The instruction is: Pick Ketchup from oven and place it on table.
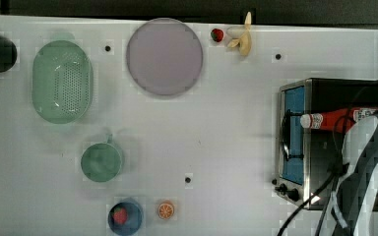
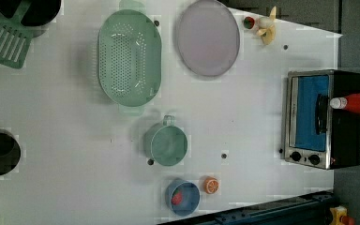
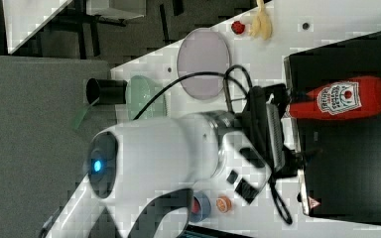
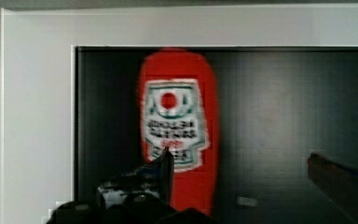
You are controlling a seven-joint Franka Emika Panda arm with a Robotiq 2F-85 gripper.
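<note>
I'm looking at a robot lab set up as a mock kitchen: a white table (image 2: 65, 140) with small mounting holes, a toaster oven (image 2: 326, 119) at its edge, toy fruit and plastic kitchenware beside the oven, grey partition panels beyond.

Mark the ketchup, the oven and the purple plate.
ketchup (image 2: 356, 102): left view, red body beside the label.
oven (image 2: 313, 112): left view, blue glass door.
purple plate (image 1: 164, 56): top view, plate centre.
</note>
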